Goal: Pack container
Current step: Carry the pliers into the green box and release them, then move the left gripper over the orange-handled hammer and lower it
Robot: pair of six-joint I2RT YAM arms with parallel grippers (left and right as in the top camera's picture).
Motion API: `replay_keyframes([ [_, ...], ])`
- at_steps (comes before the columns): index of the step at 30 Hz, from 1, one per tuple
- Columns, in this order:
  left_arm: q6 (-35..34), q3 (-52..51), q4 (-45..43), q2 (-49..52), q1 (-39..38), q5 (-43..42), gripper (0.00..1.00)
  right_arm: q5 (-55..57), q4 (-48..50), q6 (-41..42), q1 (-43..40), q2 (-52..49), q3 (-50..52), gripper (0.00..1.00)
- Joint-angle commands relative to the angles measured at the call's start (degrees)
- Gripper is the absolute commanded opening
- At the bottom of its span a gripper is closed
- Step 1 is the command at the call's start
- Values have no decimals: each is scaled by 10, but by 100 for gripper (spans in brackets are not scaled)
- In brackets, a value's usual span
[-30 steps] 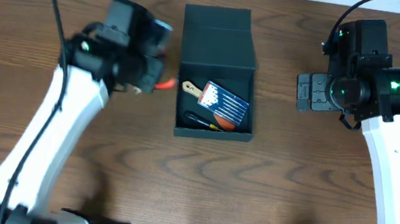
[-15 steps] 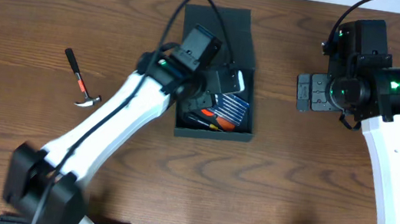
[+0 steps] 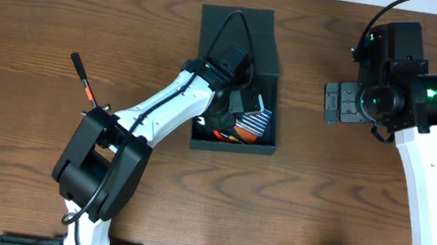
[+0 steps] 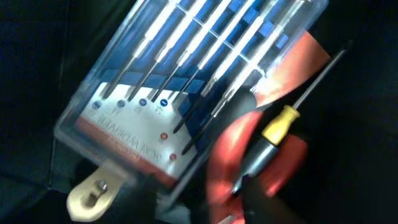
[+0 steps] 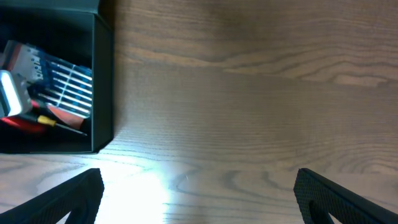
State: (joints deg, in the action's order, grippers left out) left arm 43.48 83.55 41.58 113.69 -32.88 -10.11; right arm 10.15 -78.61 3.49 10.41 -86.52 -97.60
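Left hand (image 3: 246, 107) down inside the container (image 3: 230, 147), close over a clear case of small screwdrivers (image 4: 186, 81), with a yellow-collared screwdriver (image 4: 273, 134) at the case's 4 o'clock; spread or pinching, cannot tell. Container open, lid flap laid back toward 12 o'clock, near the surface's (image 3: 26, 38) far edge. Right hand (image 3: 337, 102) spread wide at the container's 3 o'clock, well apart. Hammer (image 3: 81, 73) at the container's 9 o'clock.

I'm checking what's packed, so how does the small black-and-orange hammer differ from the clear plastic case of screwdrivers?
The small black-and-orange hammer lies out on the brown wooden table, left of the dark teal-grey cardboard box; the clear plastic case of screwdrivers lies inside that box. The hammer is one slim tool; the case is a flat rectangle holding several. Both are hand tools.
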Motion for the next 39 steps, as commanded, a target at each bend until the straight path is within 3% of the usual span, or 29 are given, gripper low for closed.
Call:
replay_keyframes([
  [1, -9, 1, 7, -7, 1, 1, 62, 8, -1, 7, -4, 0, 0, 99],
  [4, -18, 1, 21, -26, 1, 3, 86, 8, -3, 7, -4, 0, 0, 99],
  [8, -23, 1, 40, -94, 1, 30, 98, 8, -6, 7, -4, 0, 0, 99],
  [14, -70, 1, 83, -252, 11, 125, 98, 8, -8, 7, -4, 0, 0, 99],
  [17, -133, 1, 117, -316, 48, 159, 98, 8, -19, 7, -4, 0, 0, 99],
  [26, -457, 0, 150, -361, 331, 188, 98, 8, -40, 7, -4, 0, 0, 99],
  [29, -434, -2, 150, -337, 389, 152, 98, 8, -39, 7, -4, 0, 0, 99],
  [33, -286, -11, 151, -282, 424, 129, 98, 8, -39, 7, -4, 0, 0, 99],
  [39, -182, -31, 132, -174, 431, 122, 98, 8, -39, 7, -4, 0, 0, 99],
])
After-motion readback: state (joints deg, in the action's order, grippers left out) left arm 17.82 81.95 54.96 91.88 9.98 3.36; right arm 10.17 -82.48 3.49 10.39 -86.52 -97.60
